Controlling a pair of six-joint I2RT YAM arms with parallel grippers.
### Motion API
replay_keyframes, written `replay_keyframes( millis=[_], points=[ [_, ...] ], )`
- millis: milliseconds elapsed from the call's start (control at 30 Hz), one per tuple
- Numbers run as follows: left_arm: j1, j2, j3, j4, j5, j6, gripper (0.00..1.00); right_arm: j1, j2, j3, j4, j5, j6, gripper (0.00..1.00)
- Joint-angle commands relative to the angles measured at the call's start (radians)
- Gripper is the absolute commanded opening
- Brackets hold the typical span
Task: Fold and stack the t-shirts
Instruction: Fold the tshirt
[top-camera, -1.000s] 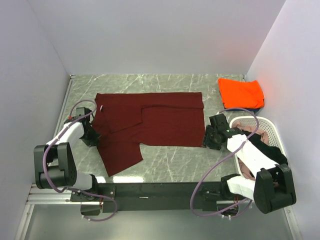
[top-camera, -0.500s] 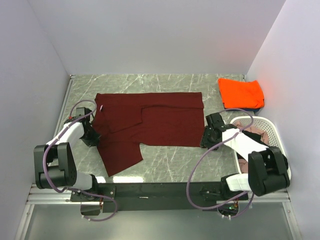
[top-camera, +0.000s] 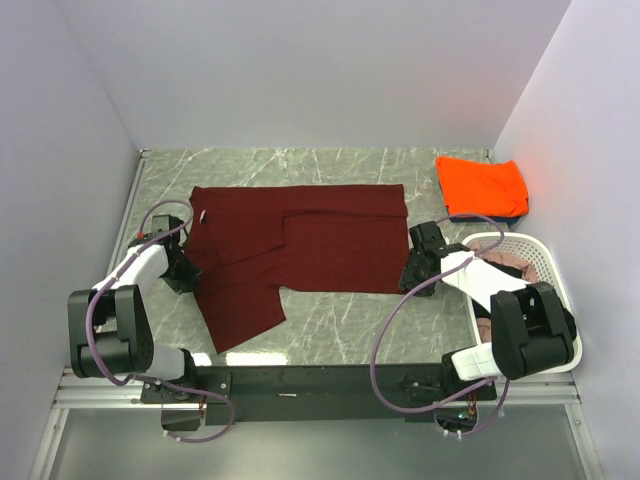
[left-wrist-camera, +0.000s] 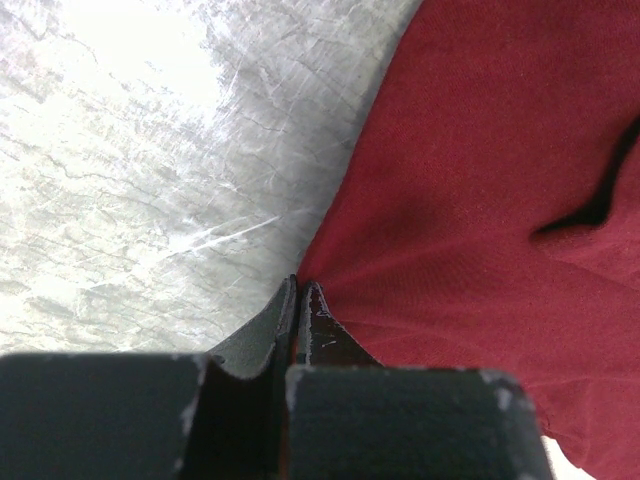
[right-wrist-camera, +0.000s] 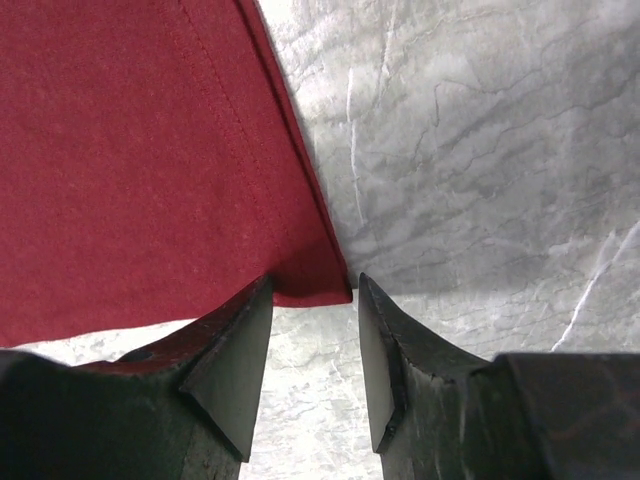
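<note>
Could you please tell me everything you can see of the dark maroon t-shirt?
The dark maroon t-shirt is plain, soft-looking cloth with a stitched hem, lying flat on the marble table. It is partly folded: one layer is turned over its upper left part and a flap juts toward the near edge. The left hand pinches its left edge; the open right hand straddles its near right corner without gripping.

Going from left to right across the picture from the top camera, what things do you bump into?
left gripper → maroon t-shirt → right gripper → white basket
</note>
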Motion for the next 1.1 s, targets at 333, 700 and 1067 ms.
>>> replay_keyframes(
  millis=[333,700,1067],
  points=[
    [0.002,-0.028,0.000,-0.009,-0.004,-0.002,0.01,-0.005,0.050,0.020,-0.032,0.044,-0.002,0.38],
    [0.004,-0.063,0.012,-0.044,0.002,-0.032,0.01,-0.005,0.047,0.036,-0.076,0.053,-0.039,0.14],
    [0.011,-0.158,0.061,-0.157,0.048,-0.060,0.01,-0.050,-0.091,0.033,-0.171,0.029,-0.068,0.00]
  ],
)
